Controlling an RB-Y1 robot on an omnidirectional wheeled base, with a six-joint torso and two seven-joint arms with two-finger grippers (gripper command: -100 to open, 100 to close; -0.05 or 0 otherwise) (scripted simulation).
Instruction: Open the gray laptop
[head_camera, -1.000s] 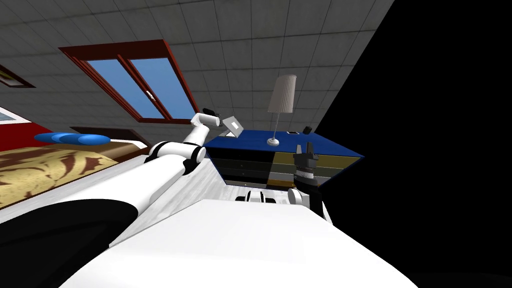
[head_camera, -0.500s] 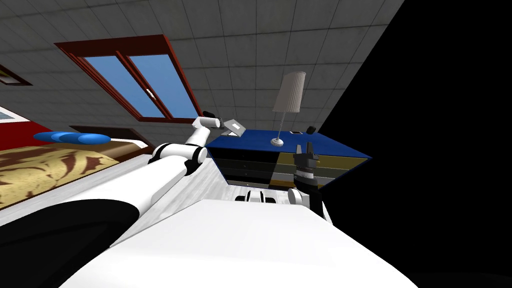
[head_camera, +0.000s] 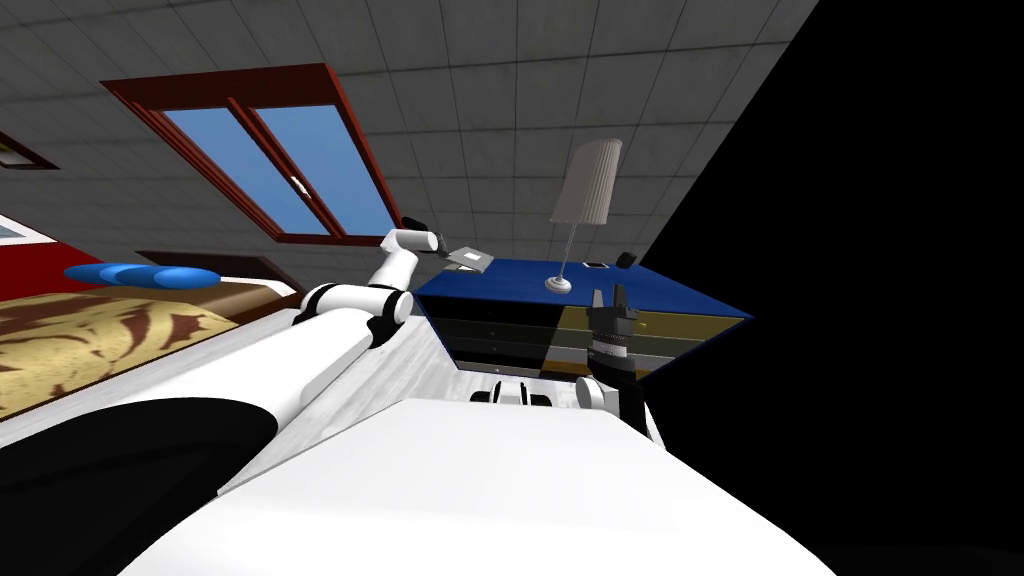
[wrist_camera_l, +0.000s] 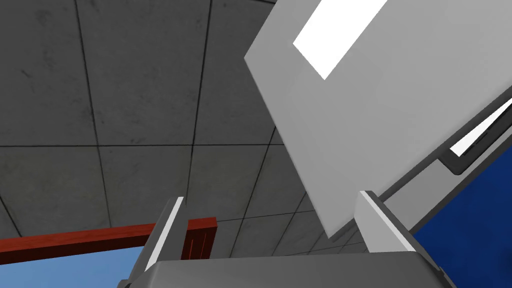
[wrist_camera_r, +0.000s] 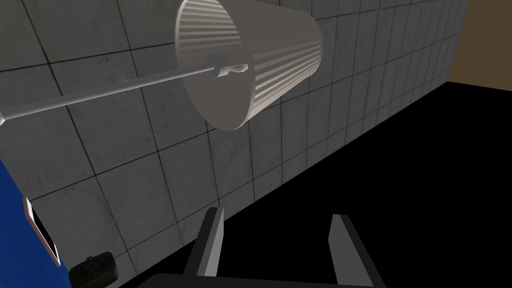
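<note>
Fingers (wrist_camera_l: 167, 227) of my left pincer (wrist_camera_l: 272, 232) are standing wide apart, holding nothing. A corner of the gray laptop (wrist_camera_l: 380, 100) is poking in beside one finger. The laptop is sitting part open on the blue surface (wrist_camera_l: 465, 240). I am guessing the lid could slip off and drop shut, since nothing is gripping it.

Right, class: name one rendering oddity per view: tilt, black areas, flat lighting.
Head view: everything is rolled, so window and lamp slant; a black area lies beyond the wall's edge. Left wrist view: the laptop is flat grey with a pure white patch. Right wrist view: the lampshade shows striped shading.
</note>
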